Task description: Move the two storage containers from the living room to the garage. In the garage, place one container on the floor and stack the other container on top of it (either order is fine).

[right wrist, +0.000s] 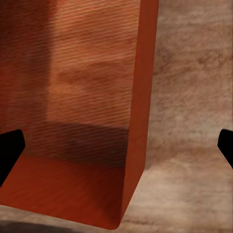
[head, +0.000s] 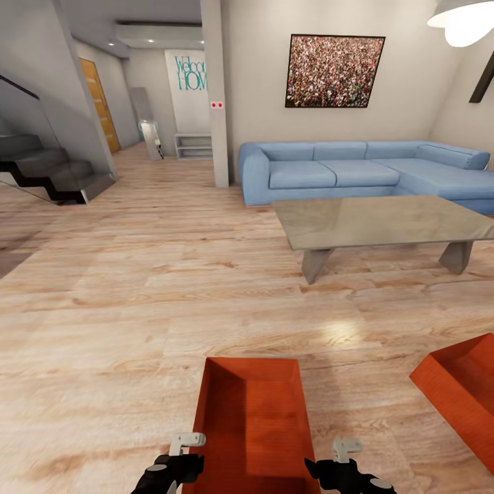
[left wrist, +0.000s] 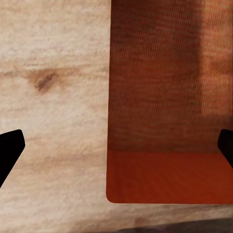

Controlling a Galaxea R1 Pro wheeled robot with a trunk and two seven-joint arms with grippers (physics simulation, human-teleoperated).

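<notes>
The left gripper (head: 180,458) and right gripper (head: 343,461) flank the nearest orange-red container (head: 252,425), one at each long wall. In both wrist views the black fingertips (left wrist: 9,148) stand wide apart, a container wall between them, gripping nothing. The container sits on the wood floor (head: 137,309). The second container (head: 461,391) lies to the right. Beyond stand the grey table (head: 384,221) and blue sofa (head: 357,168).
</notes>
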